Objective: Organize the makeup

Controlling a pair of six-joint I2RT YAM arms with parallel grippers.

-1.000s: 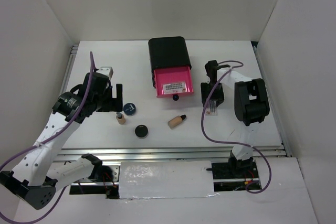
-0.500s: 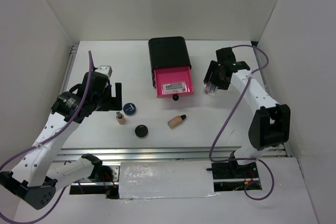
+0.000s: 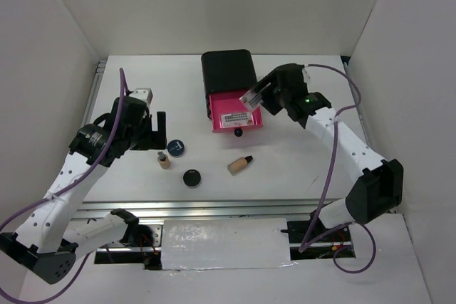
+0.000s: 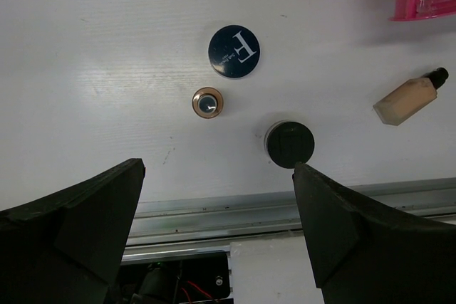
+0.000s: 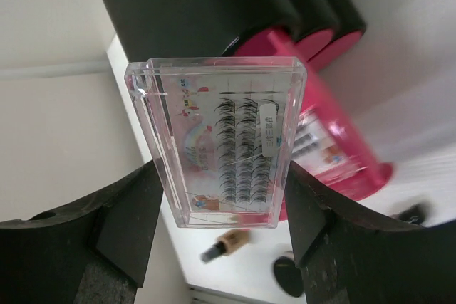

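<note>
The left fingers (image 4: 78, 226) are spread wide and hold nothing. They hang above the worktop (image 3: 285, 176) at its left side, over a small cluster of makeup. In that cluster, a blue-lidded compact (image 3: 176, 148) lies flat. Just in front of it a beige bottle (image 3: 164, 159) stands upright on its base. A black compact (image 3: 192, 177) sits a little nearer the front edge and to the right. Further right, a second beige bottle (image 3: 240, 164) lies on its side, with its black cap pointing right and slightly toward the back.

Behind it stands a black box (image 3: 229, 72) with a pink drawer (image 3: 216, 108) pulled out. A flat printed packet (image 3: 237, 116) lies inside the drawer. The right fingers (image 5: 121, 226) are closed on the long sides of a clear flat packet (image 5: 224, 140) with rows of lashes inside. They hold it tilted in the air over the drawer's right rear corner.
</note>
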